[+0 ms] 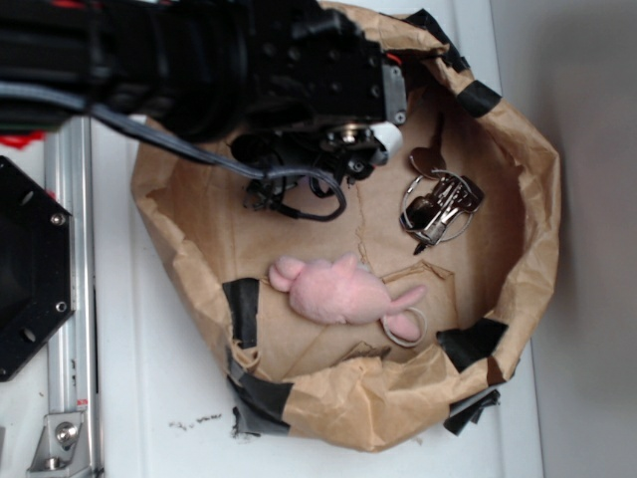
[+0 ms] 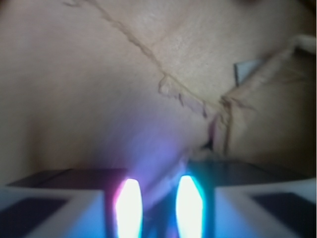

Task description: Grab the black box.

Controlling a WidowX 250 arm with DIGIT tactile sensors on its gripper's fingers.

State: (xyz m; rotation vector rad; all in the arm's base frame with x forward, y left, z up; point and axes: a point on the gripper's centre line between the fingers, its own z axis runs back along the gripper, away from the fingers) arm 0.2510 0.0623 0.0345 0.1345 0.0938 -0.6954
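The black box shows in neither view; the arm covers the upper left of the bin. In the exterior view my gripper [image 1: 277, 187] hangs below the black arm, among dark cables, over the bin's upper left floor. In the wrist view its two glowing pads [image 2: 130, 208] stand close together with a narrow gap, and the gripper [image 2: 158, 181] points at bare creased brown paper. Something dark and blurred lies low in the gap. I cannot tell whether it is the box or part of the gripper.
A crumpled brown paper rim [image 1: 542, 209] with black tape patches walls the bin. Inside lie a pink plush toy [image 1: 333, 291], a bunch of keys [image 1: 438, 207] and a small pale ring [image 1: 403, 327]. A black hexagonal plate [image 1: 30, 269] and a metal rail [image 1: 70, 299] stand at the left.
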